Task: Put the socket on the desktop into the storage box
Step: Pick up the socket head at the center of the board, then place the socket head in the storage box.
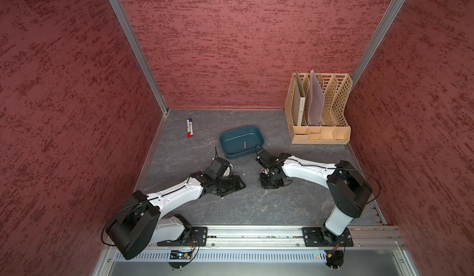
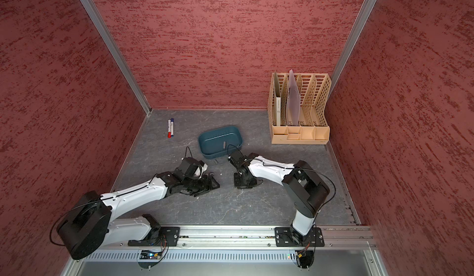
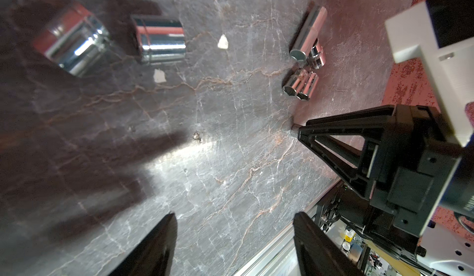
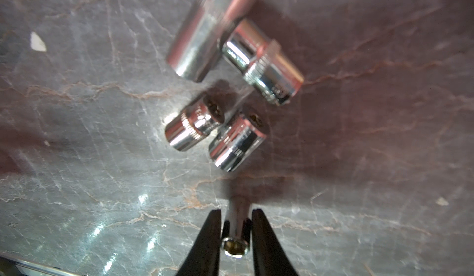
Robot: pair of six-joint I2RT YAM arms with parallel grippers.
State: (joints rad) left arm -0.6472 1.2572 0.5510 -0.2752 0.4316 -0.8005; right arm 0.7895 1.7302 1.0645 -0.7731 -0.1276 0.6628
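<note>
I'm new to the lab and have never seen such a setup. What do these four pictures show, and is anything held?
Two white-and-black robot arms stand at the near edge of a grey desktop walled in red. Two pictures look down from two overhead cameras; the other two come from cameras on each arm's wrist. The right hand is closing on a small socket, low over the desktop. The left hand is open and empty. Four loose sockets lie just ahead of the right hand, two bigger sockets near the left. A teal storage box already holds what looks like one socket. Two marker pens and a beige file rack sit farther back.
</note>
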